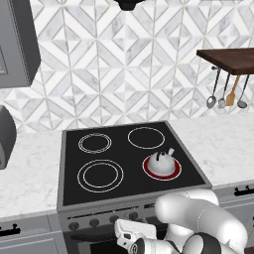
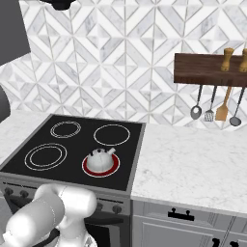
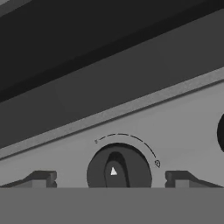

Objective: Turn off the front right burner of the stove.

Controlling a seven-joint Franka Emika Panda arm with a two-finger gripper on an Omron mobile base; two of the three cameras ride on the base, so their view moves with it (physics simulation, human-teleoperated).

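At the bottom of your hand view, the gripper (image 3: 110, 178) stands spread wide, its two dark fingertips (image 3: 41, 178) on either side of a round dark knob (image 3: 118, 168) and clear of it, holding nothing. The knob's white pointer sits near its centre, with a dashed arc curving over its top. It sits on the grey front panel of the stove (image 1: 99, 207), low in the left base view, where the white arm (image 1: 198, 221) bends down at the lower right. Above that, on the black glass, the front right burner (image 1: 161, 168) glows red right of centre, and a small silver kettle (image 1: 162, 159) stands on it. Farther back, at the upper right, a dark wooden shelf (image 2: 210, 70) carries hanging utensils (image 2: 222, 110) against the patterned tile wall (image 2: 120, 62).
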